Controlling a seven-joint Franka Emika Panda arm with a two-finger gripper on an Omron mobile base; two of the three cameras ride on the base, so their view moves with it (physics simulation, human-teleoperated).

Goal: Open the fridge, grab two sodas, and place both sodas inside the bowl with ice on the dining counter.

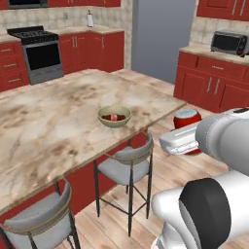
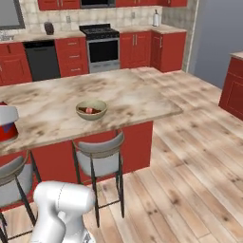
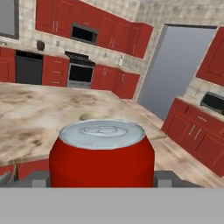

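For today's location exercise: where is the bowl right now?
The bowl sits on the dining counter near its stool-side edge, above a grey stool.

Red cabinets (image 1: 95, 51), black stove (image 2: 101, 45), toaster oven (image 1: 229, 43), grey stools (image 1: 127, 168), wood plank floor (image 2: 190, 171)

The soda (image 3: 101, 156) is plain red with a silvery-grey top. The bowl (image 1: 115, 116) is olive-tan with a paler rim. The tabletop (image 1: 58, 116) is beige, marbled brown. Cabinets (image 1: 212, 82) are red; the fridge (image 3: 174, 69) is flat grey.
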